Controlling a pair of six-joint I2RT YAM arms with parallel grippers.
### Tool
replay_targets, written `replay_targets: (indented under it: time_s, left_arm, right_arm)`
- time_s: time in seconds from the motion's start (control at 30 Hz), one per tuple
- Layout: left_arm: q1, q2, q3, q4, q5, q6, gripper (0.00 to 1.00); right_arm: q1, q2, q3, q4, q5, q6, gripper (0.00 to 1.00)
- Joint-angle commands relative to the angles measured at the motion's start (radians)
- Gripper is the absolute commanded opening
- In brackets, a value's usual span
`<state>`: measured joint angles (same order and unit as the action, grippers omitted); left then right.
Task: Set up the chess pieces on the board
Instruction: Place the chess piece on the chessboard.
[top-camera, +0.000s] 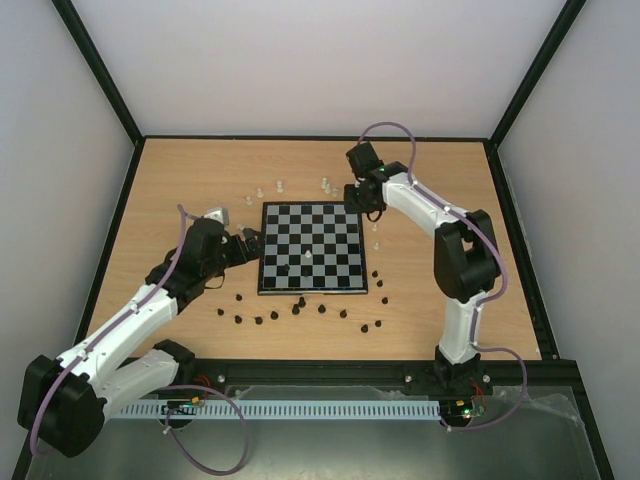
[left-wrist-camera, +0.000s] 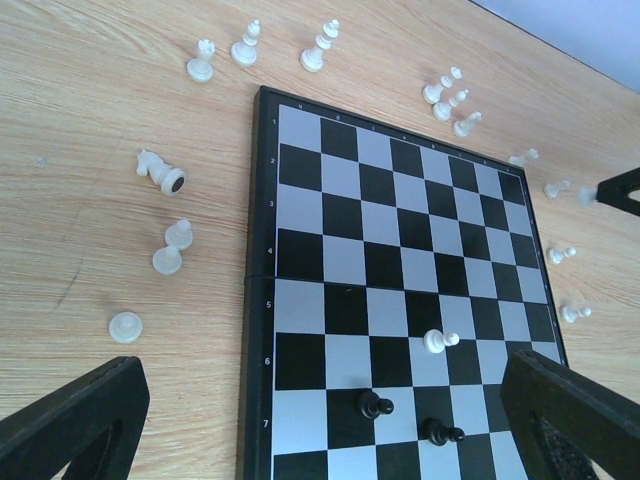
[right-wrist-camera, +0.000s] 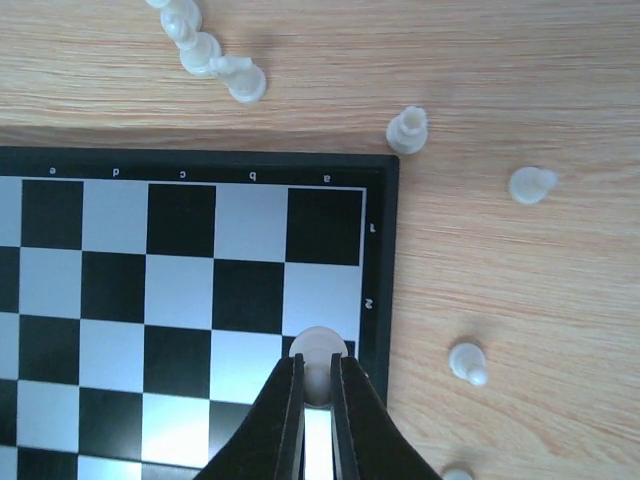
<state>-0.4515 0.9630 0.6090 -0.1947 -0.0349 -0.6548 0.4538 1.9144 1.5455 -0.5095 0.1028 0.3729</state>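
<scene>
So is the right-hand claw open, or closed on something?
Closed. In the right wrist view the right gripper has its fingers pinched on a white piece, over the board by its edge.

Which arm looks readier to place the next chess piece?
The right: the right gripper is shut on a white piece over an edge square of the board; the left gripper is open and empty beside it.
</scene>
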Motion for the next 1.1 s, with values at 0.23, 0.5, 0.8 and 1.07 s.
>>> replay_targets:
  time_s: [0.23, 0.5, 0.8, 1.07]
  left_arm:
    - [-0.004, -0.004, -0.012, 0.017, -0.026, 0.003, 0.99]
    - [-0.003, 0.002, -0.017, 0.021, -0.029, 0.003, 0.99]
    - [-0.004, 0.014, -0.015, 0.025, -0.031, 0.006, 0.99]
    - [-0.004, 0.018, -0.016, 0.029, -0.033, 0.007, 1.00]
  right_arm:
    - [0.032, 0.155, 0.121, -0.136, 0.018, -0.031, 0.02]
    - [0.034, 0.202, 0.136, -0.145, 0.046, -0.034, 0.03]
    - [0.034, 0.227, 0.155, -0.144, 0.069, -0.037, 0.03]
    - [0.034, 0.224, 0.159, -0.146, 0.058, -0.038, 0.18]
